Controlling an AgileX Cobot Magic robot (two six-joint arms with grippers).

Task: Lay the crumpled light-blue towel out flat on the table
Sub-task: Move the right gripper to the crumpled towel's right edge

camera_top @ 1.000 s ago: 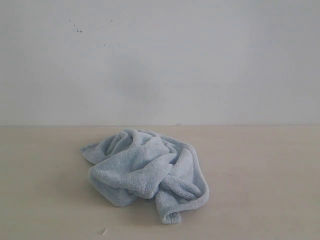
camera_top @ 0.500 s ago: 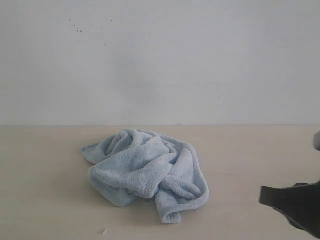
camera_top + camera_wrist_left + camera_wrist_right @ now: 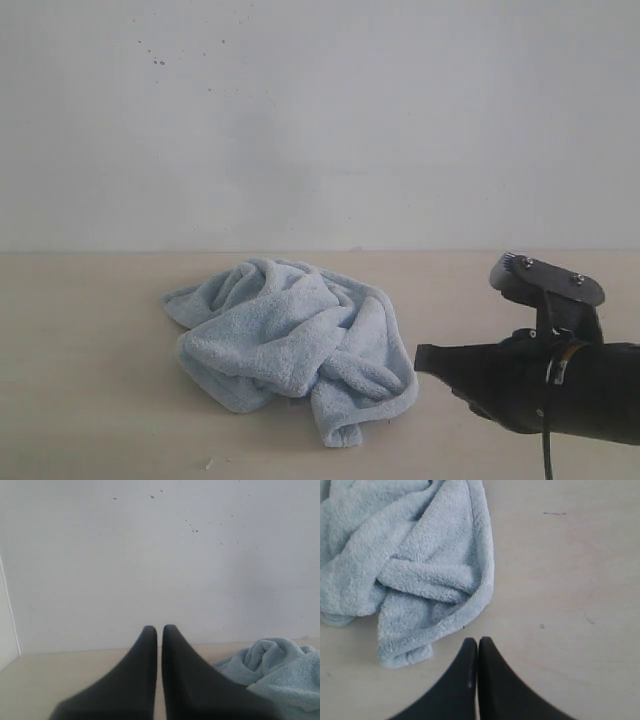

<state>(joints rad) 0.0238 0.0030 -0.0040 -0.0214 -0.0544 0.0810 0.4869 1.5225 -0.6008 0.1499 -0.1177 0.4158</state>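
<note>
- The crumpled pale light-blue fluffy terry-cloth towel (image 3: 290,345) lies in a bunched heap near the middle of the wide, smooth pale beige table (image 3: 90,400), in front of the plain off-white wall (image 3: 320,120). It has not shifted over the last second.
- What has changed is the black right gripper (image 3: 420,358). A second ago it was out of the exterior view, and half a second ago it showed only at the lower right edge. Now its tip sits just beside the hemmed border (image 3: 408,375) on the towel's right side, and I cannot tell whether it touches the cloth.
- Its jaws are pressed together with nothing between them. The right wrist view shows them over bare table, near the hem of a folded flap.
- The black left gripper (image 3: 159,628) does not show in the exterior view. In its own wrist view the jaws are likewise closed and empty, with the towel off to one side and apart from them.
- Judgement: the task is at its very start, with nothing unfolded yet. The right arm's approach suggests a grasp on the near hem, and for that the jaws would first have to part.
</note>
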